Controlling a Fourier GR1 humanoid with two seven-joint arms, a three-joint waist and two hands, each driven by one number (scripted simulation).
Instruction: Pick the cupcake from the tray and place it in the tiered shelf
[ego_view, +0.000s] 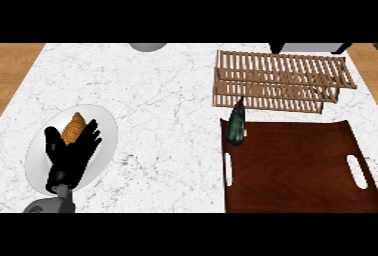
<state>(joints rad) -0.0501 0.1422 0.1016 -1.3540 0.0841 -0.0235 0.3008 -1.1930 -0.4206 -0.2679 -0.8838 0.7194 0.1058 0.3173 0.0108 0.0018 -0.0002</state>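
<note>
A brown wooden tray (295, 170) with two handle slots lies at the right of the white marble counter. On its far left corner stands a small dark teal thing (236, 126), apparently the cupcake, just in front of the shelf. The slatted wooden tiered shelf (280, 80) stands behind the tray at the back right. My left hand (70, 155) rests open, fingers up, at the lower left, far from the tray. My right hand does not show.
Under my left hand lies a white plate (107, 125) with an orange pastry (74, 127) by the fingertips. A grey round object (148, 46) pokes in at the far edge. The counter's left edge (22, 85) meets wooden flooring.
</note>
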